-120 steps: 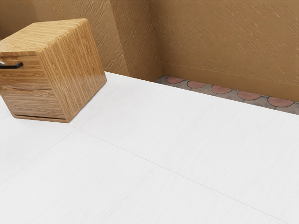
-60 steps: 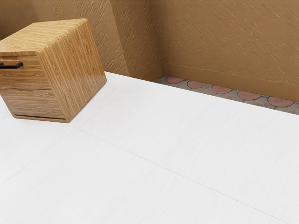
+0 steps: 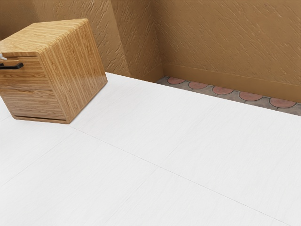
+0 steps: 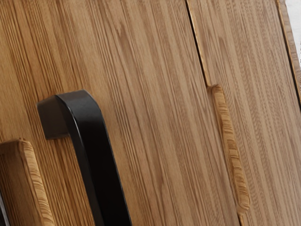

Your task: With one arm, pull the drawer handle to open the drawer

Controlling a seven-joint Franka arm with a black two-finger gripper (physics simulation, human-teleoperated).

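place: plain domestic-looking room | plaster walls: rough, ochre, meeting in a corner | floor: red rounded tiles by the skirting | drawer cabinet: wood-grain, black handle, on white bench

Striped oak-grain cabinet, black handle, white table, textured ochre wall.

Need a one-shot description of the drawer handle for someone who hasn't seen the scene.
On the white table, a wooden cabinet sits at the exterior view's left. On its upper drawer front is the handle, a flat bar standing off the wood. It is black, while everything around it is light wood grain.
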